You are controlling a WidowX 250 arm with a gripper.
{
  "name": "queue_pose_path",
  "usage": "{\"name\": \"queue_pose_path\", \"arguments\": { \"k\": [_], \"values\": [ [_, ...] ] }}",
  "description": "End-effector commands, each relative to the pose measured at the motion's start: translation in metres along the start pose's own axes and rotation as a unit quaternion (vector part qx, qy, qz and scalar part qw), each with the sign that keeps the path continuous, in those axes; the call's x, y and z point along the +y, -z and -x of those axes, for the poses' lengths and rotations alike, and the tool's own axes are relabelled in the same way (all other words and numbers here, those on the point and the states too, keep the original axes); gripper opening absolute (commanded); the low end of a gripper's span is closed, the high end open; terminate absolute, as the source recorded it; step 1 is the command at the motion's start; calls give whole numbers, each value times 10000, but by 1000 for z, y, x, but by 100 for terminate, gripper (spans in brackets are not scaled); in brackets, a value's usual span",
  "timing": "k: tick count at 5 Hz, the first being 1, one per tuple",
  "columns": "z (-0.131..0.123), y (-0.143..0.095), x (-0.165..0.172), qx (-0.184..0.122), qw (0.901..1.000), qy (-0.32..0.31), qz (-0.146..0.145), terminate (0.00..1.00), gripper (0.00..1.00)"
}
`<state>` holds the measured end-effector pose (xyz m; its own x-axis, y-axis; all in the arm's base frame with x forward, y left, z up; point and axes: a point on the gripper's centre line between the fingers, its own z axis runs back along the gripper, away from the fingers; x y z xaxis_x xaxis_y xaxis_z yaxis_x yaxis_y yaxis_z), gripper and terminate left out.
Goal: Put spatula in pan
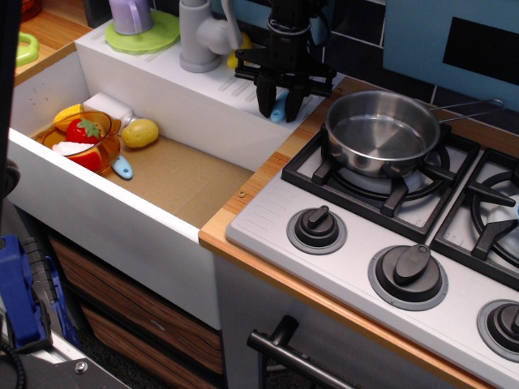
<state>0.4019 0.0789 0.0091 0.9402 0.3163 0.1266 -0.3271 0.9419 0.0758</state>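
No brand, label or writing can be read anywhere. The sink basin [186,174] lies below and left of the gripper [279,104]; the pan [383,132] sits just right of it on the stove grate [369,182]. The black fingers [265,97] are clamped on the spatula [280,108], whose light-blue handle shows between them on the white ledge [215,89].

Dark tiled wall [357,49] behind a toy kitchen (wood-trimmed counter [243,207], white sink [122,219]).
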Motion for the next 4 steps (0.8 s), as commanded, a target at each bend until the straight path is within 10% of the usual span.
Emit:
{"name": "queue_pose_path", "arguments": {
  "k": [1, 4],
  "values": [
    [8, -45, 13, -186, 9996, -141, -155, 0, 0],
    [57, -96, 1, 213, 9994, -111, -246, 0, 0]
  ]
}}
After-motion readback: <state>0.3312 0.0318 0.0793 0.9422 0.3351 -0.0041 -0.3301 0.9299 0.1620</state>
